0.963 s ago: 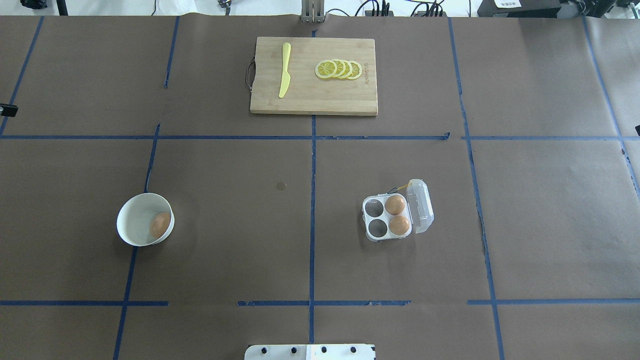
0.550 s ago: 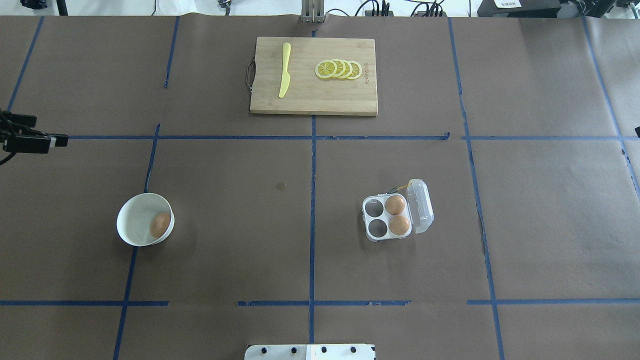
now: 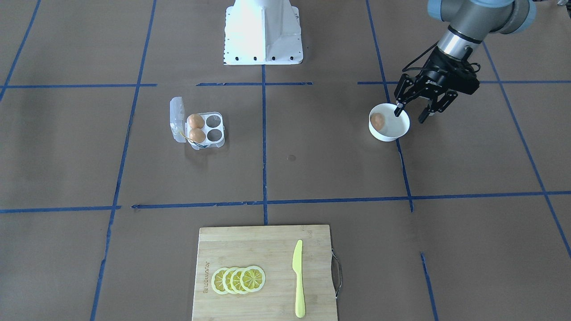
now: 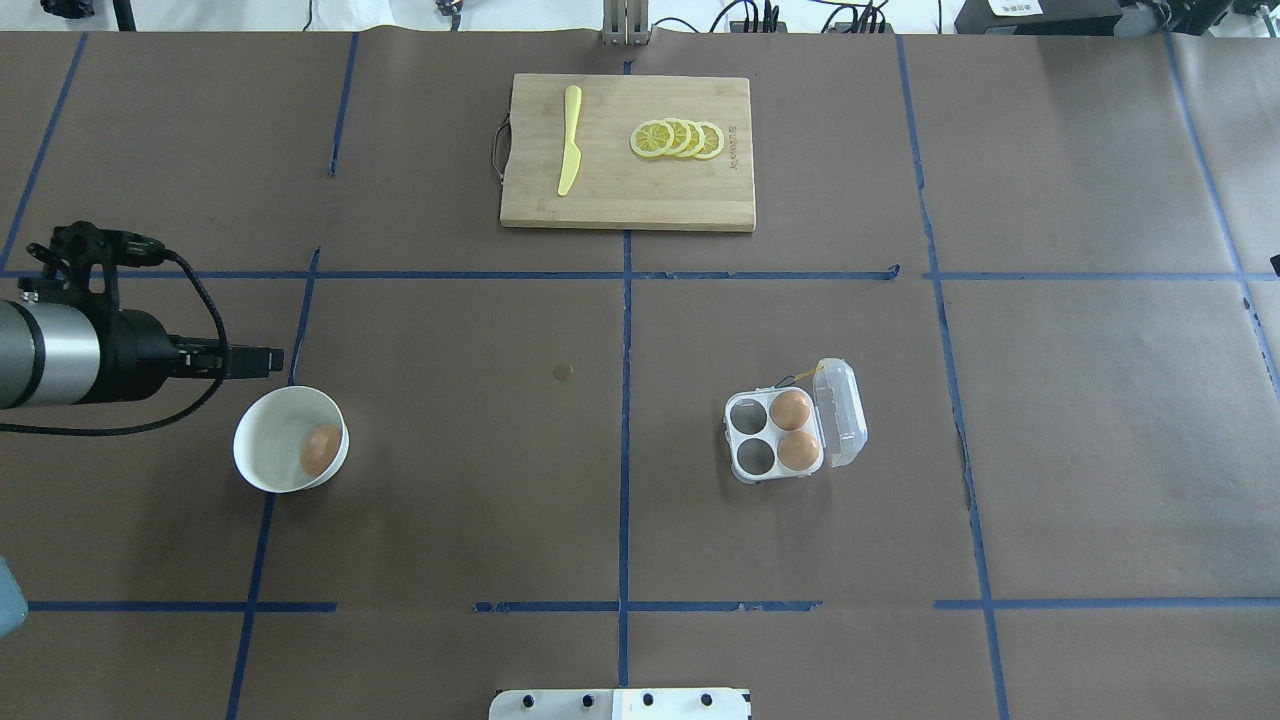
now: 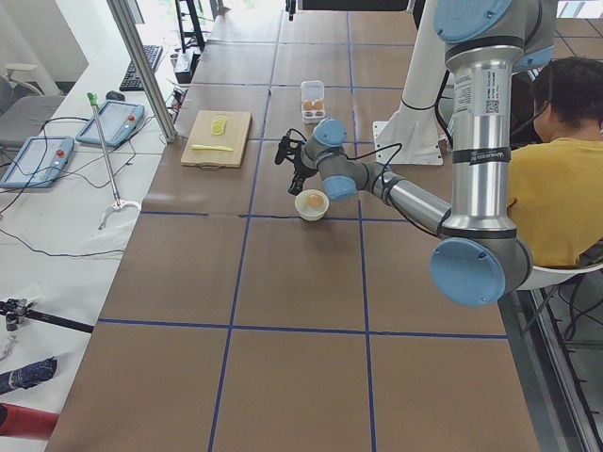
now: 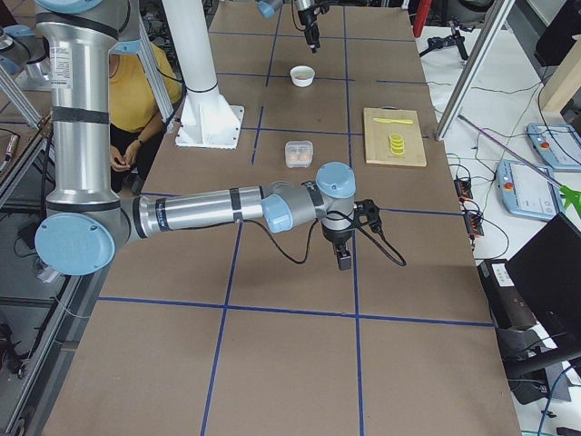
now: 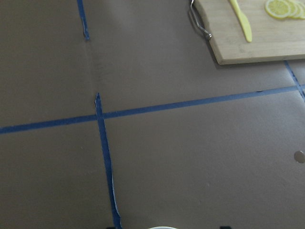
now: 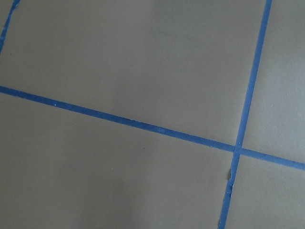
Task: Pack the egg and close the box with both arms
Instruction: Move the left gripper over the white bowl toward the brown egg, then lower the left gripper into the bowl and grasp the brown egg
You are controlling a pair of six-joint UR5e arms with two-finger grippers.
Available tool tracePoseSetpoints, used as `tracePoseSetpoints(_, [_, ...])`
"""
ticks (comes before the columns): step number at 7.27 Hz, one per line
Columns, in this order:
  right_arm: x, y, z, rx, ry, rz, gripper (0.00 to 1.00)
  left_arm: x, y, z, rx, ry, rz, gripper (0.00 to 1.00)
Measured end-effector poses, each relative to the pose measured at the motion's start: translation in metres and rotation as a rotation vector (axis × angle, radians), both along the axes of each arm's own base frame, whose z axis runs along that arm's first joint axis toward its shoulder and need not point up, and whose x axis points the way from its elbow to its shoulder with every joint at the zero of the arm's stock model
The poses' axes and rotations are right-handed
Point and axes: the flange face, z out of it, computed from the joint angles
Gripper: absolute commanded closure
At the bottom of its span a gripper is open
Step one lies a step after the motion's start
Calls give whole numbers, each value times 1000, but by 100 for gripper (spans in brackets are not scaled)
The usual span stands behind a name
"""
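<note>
Approach by the left arm is what has changed. In the front-facing view the left gripper (image 3: 409,117) hangs with its jaws spread at the rim of the white bowl (image 3: 389,138). The egg (image 3: 378,120) lies inside the bowl, untouched. The box (image 3: 215,121) stands open nearer the table's right edge, with two eggs in it and two cups free.

In the overhead view this gripper (image 4: 262,360), a moment ago only at the table's left edge, is now just beside the bowl.

The left side view agrees: the gripper hangs above the bowl.

In the right side view the right gripper (image 6: 344,259) hovers toward the table's right edge, well apart from the box. Its jaws are spread.

I judge that the pick is about to begin; packing and closing are not yet done.
</note>
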Motion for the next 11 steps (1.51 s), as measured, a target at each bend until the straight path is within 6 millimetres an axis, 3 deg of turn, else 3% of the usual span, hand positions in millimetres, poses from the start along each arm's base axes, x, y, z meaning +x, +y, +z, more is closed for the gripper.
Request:
tracePoseSetpoints(3, [0, 0, 2, -3, 3, 1, 0, 50, 10, 24, -53, -58, -28, 32])
tracePoseSetpoints(5, [0, 0, 2, -2, 4, 0, 0, 67, 19, 30, -56, -68, 0, 32])
tracePoseSetpoints(11, [0, 0, 1, -1, 5, 1, 0, 78, 30, 31, 16, -100, 81, 32])
